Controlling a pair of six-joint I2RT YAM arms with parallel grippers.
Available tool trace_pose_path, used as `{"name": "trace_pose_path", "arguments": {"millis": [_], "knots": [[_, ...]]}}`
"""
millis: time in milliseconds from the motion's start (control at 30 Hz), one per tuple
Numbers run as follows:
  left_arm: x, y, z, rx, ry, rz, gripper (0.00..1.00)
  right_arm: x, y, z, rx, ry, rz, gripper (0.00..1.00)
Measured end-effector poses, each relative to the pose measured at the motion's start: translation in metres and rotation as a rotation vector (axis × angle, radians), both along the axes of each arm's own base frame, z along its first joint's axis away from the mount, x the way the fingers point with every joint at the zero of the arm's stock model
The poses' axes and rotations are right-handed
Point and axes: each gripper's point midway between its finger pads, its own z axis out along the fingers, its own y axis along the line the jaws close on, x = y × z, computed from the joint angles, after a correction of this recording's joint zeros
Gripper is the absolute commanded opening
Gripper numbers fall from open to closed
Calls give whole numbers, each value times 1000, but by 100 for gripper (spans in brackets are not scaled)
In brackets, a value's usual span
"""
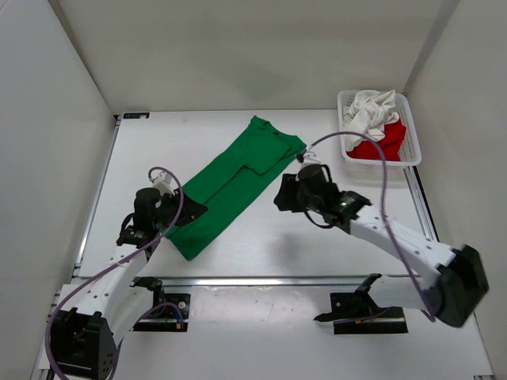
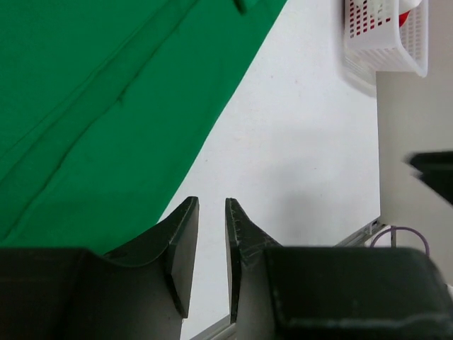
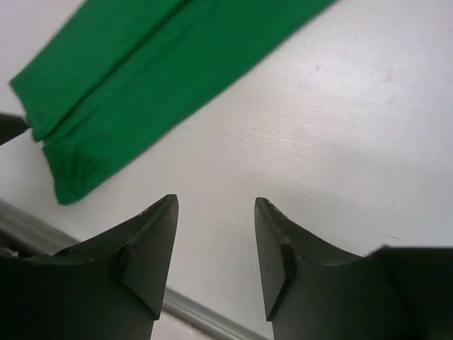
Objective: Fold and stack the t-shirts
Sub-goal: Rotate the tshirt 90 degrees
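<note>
A bright green t-shirt [image 1: 238,182] lies on the white table as a long narrow strip, folded lengthwise, running diagonally from near left to far right. The white t-shirt [image 1: 371,109] and the red t-shirt [image 1: 382,144] sit crumpled in the basket. My left gripper [image 1: 188,212] hovers at the strip's near left end; in the left wrist view its jaws [image 2: 211,202] stand a narrow gap apart over bare table beside the green cloth [image 2: 106,106], holding nothing. My right gripper [image 1: 280,198] is just right of the strip's middle. It is open and empty [image 3: 216,200], and the green cloth [image 3: 141,85] lies ahead of it.
A white plastic mesh basket [image 1: 379,164] stands at the far right corner and also shows in the left wrist view [image 2: 386,49]. White walls close in the table on three sides. An aluminium rail [image 1: 261,279] runs along the near edge.
</note>
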Motion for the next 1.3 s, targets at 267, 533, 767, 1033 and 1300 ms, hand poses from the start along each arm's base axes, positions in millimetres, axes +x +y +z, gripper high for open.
{"name": "trace_pose_path", "arguments": {"millis": [267, 533, 767, 1033, 1300], "knots": [[-6, -19, -2, -4, 11, -63, 33, -1, 74, -125, 134, 283, 70, 43], [-1, -14, -2, -1, 8, -34, 33, 5, 105, -147, 269, 352, 54, 38], [1, -12, -2, 1, 6, -20, 33, 19, 132, -153, 334, 384, 66, 27], [3, -12, -11, 16, 32, -12, 34, 32, 128, -164, 403, 464, 67, 1], [-13, -33, -37, 103, 93, -113, 42, 44, -27, -160, 411, 456, -204, 28]]}}
